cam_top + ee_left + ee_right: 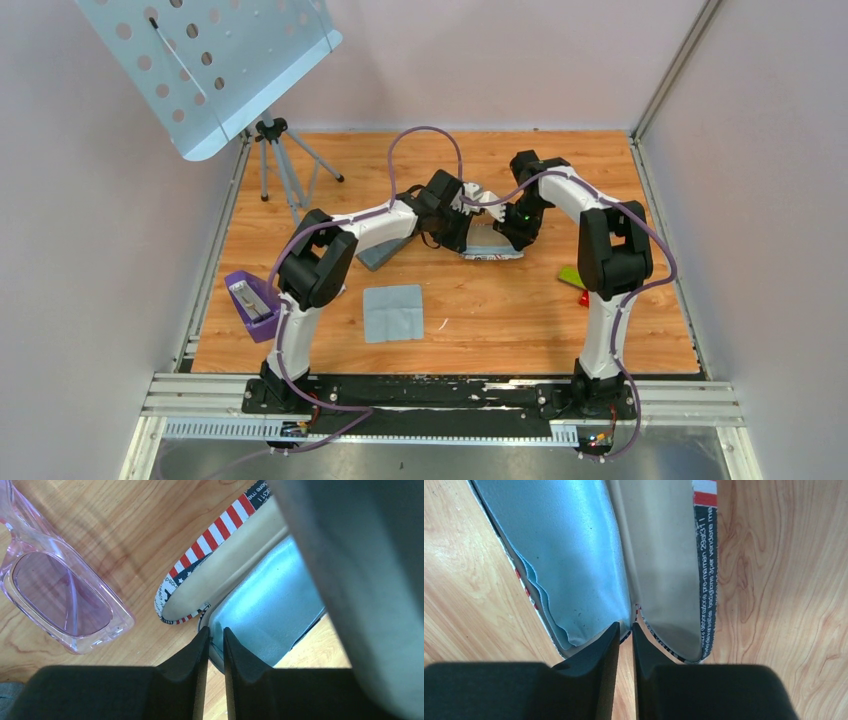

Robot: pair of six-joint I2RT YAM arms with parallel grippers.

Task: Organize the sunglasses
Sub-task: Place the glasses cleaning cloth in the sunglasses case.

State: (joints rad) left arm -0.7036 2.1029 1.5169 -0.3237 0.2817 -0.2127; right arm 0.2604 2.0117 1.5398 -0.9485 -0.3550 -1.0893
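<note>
Left gripper (216, 641) and right gripper (625, 632) both nearly closed, pinching the open flag case (227, 560); sunglasses (60, 595) loose on the table (130, 525) beside the case's end, lying crosswise to it, left arm nearer I think.

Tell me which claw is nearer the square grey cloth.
Left. The left claw grips the flag-patterned oblong case nearer the square grey cloth; the right claw grips its far end.

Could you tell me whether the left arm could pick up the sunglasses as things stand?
Probably not yet: the left gripper is shut on the rim of the flag-patterned case. The sunglasses lie close by, with nothing in between.
</note>
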